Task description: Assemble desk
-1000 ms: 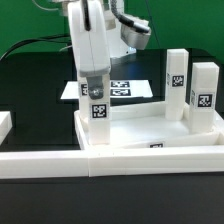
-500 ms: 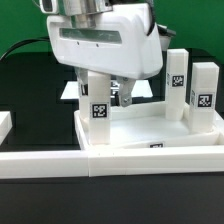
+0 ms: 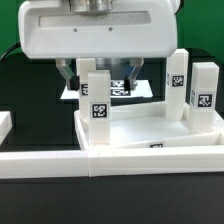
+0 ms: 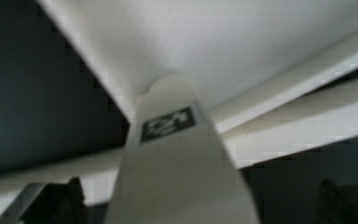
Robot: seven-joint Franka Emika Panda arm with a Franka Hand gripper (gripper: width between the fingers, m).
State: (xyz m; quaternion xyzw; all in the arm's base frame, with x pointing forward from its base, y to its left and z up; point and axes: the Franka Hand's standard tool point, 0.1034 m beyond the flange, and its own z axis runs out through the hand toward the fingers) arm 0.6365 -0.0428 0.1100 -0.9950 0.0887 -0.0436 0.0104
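The white desk top (image 3: 140, 135) lies tray-like on the table with four tagged white legs standing upright in its corners. A leg on the exterior view's left (image 3: 97, 98) stands between the fingers of my gripper (image 3: 99, 76), which is open, with dark gaps showing on both sides of the leg. Two more legs (image 3: 177, 80) (image 3: 205, 92) stand at the exterior view's right. In the wrist view the same leg (image 4: 176, 150) with its tag runs up the middle, one finger (image 4: 51, 203) far off on one side and the other at the opposite edge of my gripper (image 4: 197, 208).
A long low white border wall (image 3: 60, 166) runs along the front. The marker board (image 3: 140, 88) lies on the black table behind the desk top. A small white block (image 3: 5, 124) sits at the exterior view's far left.
The jaws have spread apart and let go of a left leg. The hand has turned so its broad face fills the top of the exterior view. The leg stays upright.
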